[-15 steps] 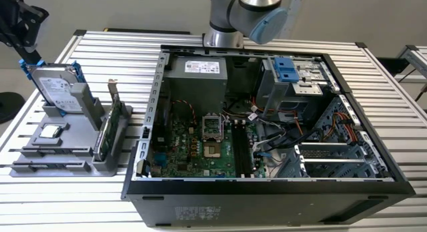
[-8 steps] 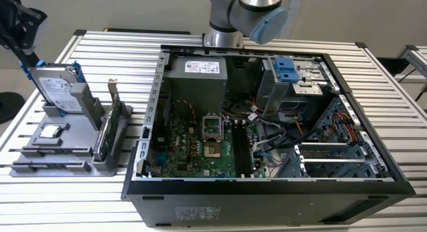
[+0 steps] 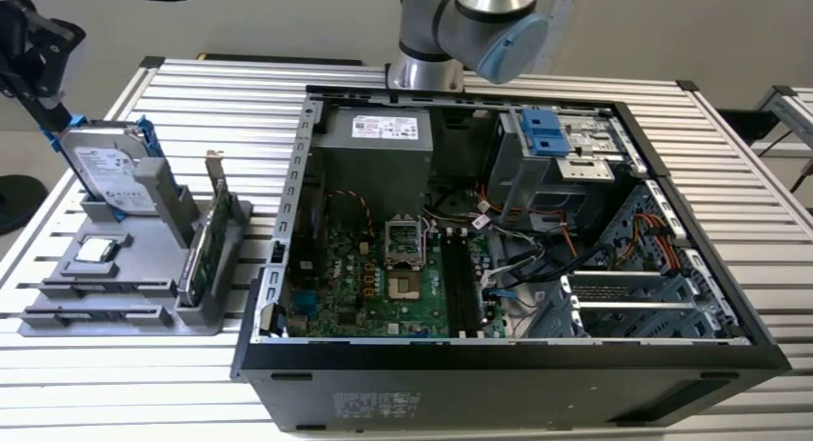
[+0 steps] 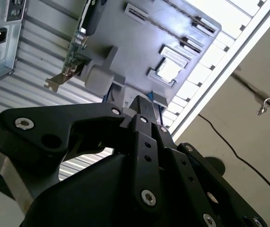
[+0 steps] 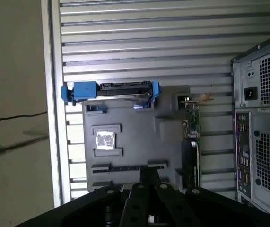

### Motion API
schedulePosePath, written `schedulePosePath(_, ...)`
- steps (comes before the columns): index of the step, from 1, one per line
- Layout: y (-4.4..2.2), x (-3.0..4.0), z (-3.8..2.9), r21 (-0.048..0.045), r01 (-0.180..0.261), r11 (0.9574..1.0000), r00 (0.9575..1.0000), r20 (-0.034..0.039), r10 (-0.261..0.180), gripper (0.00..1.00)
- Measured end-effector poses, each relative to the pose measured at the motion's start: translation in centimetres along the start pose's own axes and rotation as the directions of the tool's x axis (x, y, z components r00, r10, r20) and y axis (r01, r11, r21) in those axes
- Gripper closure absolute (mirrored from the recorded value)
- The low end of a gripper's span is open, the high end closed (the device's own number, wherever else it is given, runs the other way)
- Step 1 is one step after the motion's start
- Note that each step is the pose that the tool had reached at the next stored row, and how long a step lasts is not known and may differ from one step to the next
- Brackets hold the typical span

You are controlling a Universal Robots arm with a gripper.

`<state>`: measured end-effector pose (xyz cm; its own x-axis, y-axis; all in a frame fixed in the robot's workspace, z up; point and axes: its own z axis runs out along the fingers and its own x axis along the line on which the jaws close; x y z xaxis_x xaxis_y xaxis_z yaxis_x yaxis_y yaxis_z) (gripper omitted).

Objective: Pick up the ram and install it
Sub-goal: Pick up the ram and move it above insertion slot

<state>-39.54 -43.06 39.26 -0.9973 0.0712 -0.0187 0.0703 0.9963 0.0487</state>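
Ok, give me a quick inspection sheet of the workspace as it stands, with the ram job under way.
Surface: slatted metal table, carrying the open computer case and a grey parts holder.
Job's things: ram, as far as I can tell the dark narrow strip standing in a holder slot; not certain.
Clutter: hard drive with blue rails, green card with a metal bracket and a small square chip, all on the holder.
Grippers: gripper hangs over the holder, well clear of that strip.
Cables: wire bundle inside the case; black cable on the floor.
Surroundings: second slatted table at the exterior view's right.
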Motion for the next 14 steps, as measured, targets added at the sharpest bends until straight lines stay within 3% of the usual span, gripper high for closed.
schedulePosePath(14, -1.03, -0.07, -0.05, 0.0, 0.0, 1.0, 1.0, 0.0, 0.0, 1.0)
